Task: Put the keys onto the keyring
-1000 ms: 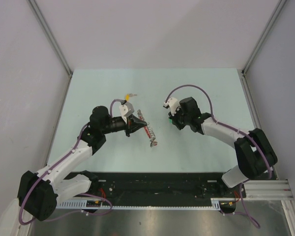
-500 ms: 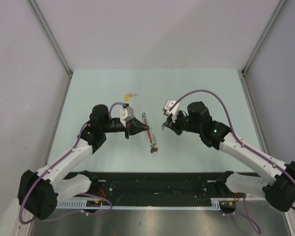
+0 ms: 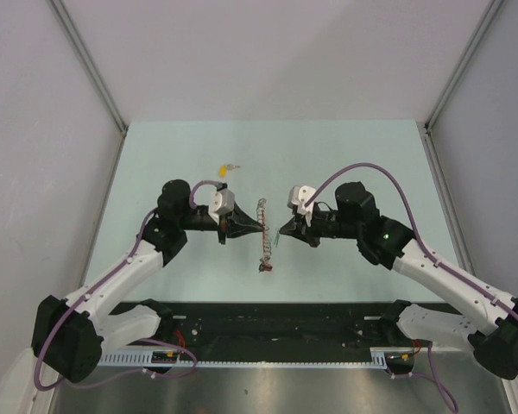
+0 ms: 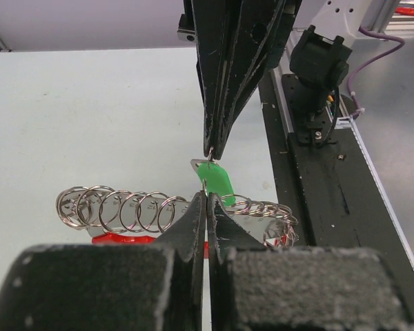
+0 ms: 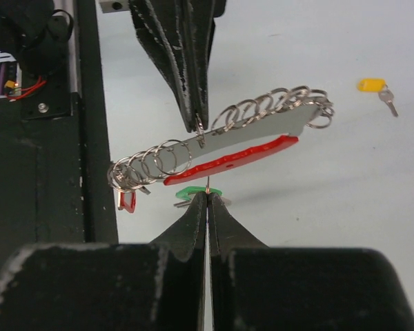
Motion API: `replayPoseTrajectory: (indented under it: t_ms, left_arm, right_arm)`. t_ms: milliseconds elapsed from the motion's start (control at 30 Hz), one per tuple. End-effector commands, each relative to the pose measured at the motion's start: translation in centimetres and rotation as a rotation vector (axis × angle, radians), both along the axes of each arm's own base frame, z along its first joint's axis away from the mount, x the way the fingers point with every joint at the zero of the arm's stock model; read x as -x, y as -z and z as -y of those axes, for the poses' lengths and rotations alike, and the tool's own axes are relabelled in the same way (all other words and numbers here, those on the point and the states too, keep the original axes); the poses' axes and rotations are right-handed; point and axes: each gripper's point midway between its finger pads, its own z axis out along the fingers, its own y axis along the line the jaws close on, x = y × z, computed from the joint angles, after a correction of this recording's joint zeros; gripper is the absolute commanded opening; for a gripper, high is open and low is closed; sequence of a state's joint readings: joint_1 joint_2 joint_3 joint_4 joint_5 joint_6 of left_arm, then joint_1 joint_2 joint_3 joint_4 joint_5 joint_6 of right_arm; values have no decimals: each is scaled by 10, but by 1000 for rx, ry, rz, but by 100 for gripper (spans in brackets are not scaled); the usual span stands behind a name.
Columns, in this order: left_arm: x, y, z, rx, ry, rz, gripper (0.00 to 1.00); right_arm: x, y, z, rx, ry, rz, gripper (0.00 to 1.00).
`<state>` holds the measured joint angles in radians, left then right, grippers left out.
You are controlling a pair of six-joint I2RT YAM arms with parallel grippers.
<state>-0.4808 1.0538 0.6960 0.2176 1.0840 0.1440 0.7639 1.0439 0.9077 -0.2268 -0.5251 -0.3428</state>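
Keyring (image 3: 262, 250) hangs mid-table, held by the left gripper alone, with a gap to the right gripper's tip.

Table (image 3: 155, 172): pale green, grey walls (image 3: 34, 129) on three sides, black rail (image 3: 276, 323) along the near edge.

Left gripper (image 3: 255, 228): jaws pressed together, tip nipping one of the wire rings on the keyring.

Right gripper (image 3: 281, 234): jaws also pressed together, holding the green key (image 4: 218, 181) by the thin wire loop at its head. It comes in from the opposite side, its tip just beside the left tip.

The keyring runs crosswise between the tips: a row of silver rings above, a red band below, a red tag (image 5: 127, 200) drooping at the near end. It looks lifted off the surface.

The green key sits just beside the ring row, clear of the keyring; it is not threaded.

Yellow key (image 3: 224, 168) lies flat on the table further back, well apart from both grippers.
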Motion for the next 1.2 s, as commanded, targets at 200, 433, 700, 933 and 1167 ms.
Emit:
replayPoseTrajectory:
  t_ms: [200, 433, 700, 933, 1167]
  left_arm:
    - [8, -23, 2, 45, 88, 84, 0]
    - [9, -21, 3, 40, 107, 57, 0]
    - [10, -19, 3, 35, 116, 46, 0]
    - [9, -18, 2, 29, 111, 43, 0]
    - [8, -17, 3, 24, 109, 42, 0]
  right_arm:
    - [8, -18, -15, -45, -68, 50, 0]
    - [10, -20, -21, -56, -80, 68, 0]
    - [8, -18, -20, -45, -66, 71, 0]
    - [1, -13, -17, -19, -18, 77, 0]
    - [3, -17, -19, -30, -30, 84, 0]
